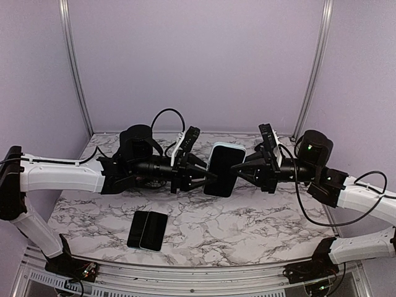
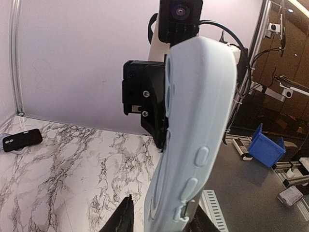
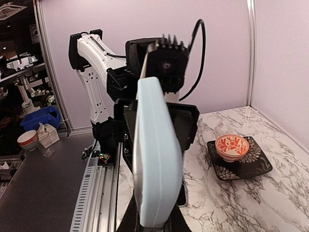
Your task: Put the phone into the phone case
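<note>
The phone [image 1: 220,176], dark screen facing the front, sits in a light blue phone case [image 1: 226,148] and is held in the air between both arms. My right gripper [image 1: 240,167] is shut on its right end; in the right wrist view the case [image 3: 157,154] stands edge-on between the gripper's [image 3: 154,224] fingers. My left gripper [image 1: 209,179] straddles the other end. In the left wrist view the case [image 2: 198,121] fills the gripper's [image 2: 161,212] jaws: the right finger touches it, the left finger [image 2: 123,217] stands apart. A silver phone edge [image 2: 188,208] shows at the case's lower corner.
Two black phone-like slabs [image 1: 148,230] lie side by side on the marble table [image 1: 260,223] near the front left. A black case [image 2: 21,140] lies on the table. A red-patterned bowl [image 3: 232,146] stands on a dark square plate [image 3: 251,166].
</note>
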You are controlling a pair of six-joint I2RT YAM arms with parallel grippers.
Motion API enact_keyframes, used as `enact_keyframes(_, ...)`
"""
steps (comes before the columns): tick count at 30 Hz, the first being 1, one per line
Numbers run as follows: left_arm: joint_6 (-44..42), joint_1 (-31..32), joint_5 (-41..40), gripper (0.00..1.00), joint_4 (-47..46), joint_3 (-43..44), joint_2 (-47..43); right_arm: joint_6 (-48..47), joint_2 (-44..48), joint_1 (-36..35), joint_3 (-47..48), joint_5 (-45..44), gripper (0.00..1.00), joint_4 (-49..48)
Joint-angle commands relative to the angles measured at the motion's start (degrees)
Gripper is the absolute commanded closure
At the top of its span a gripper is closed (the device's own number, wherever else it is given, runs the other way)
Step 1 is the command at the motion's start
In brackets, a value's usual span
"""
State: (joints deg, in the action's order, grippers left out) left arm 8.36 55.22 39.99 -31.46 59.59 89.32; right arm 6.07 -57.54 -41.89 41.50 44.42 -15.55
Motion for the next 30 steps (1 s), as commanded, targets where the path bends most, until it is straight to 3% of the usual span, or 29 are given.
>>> enact_keyframes(1, -1.29, 1.09, 0.14, 0.95, -1.76, 0.65, 1.02, 0.9, 0.67, 0.04, 3.77, -0.49, 1.0, -5.16)
enact_keyframes(2, -1.28, 1.11, -0.22, 1.0, -1.76, 0.57, 1.03, 0.9, 0.82, -0.01, 3.78, -0.57, 1.0, -5.18)
enact_keyframes(6, -1.76, 1.2, -1.32, 0.99, -1.76, -0.49, 0.47, 0.71, 1.4, 0.2, 3.61, -0.76, 1.0, -5.3)
enact_keyframes(7, -1.83, 1.2, -2.18, 0.76, -1.76, -0.85, 0.37, 0.7, 1.64, 0.29, 3.64, -0.75, 1.0, -5.28)
enact_keyframes(8, -2.04, 1.2, -2.69, 0.59, -1.76, -1.26, 0.32, 0.63, 1.83, 0.24, 3.83, -0.74, 1.0, -5.24)
enact_keyframes(10, -2.47, 1.2, -2.51, 0.51, -1.8, -1.8, 0.37, 0.27, 2.27, 0.34, 4.27, -0.74, 1.0, -4.9)
enact_keyframes(14, -2.05, 1.2, -1.96, 0.68, -1.67, -1.86, 0.62, -0.34, 2.61, 0.47, 5.08, -0.42, 1.0, -3.9)
enact_keyframes(17, -1.87, 1.2, -1.96, 1.0, -1.67, -1.11, 0.68, -0.02, 2.11, 0.51, 5.01, -0.27, 1.0, -4.12)
enact_keyframes(22, -0.05, 1.27, -2.76, 1.0, -1.8, 0.82, 0.6, 0.17, 0.76, 0.5, 5.11, 0.02, 1.0, -3.81)
enact_keyframes(23, 0.77, 1.27, -2.72, 1.0, -1.96, 1.26, 0.64, -0.02, 0.57, 0.48, 5.05, -0.12, 0.93, -3.41)
enact_keyframes(25, 2.27, 1.24, -2.46, 1.0, -2.6, 2.17, 0.46, -0.21, -0.02, 0.42, 4.93, -1.25, 0.62, -2.11)
enact_keyframes(27, 3.38, 1.28, -2.83, 1.0, -3.78, 2.53, -0.34, -1.14, -0.56, 0.45, 4.87, -1.57, 0.39, 0.18)
enact_keyframes(30, 3.6, 1.28, -3.2, 1.0, -5.65, 2.39, -1.87, -1.67, -0.77, 0.47, 3.71, -1.67, 0.31, 1.15)
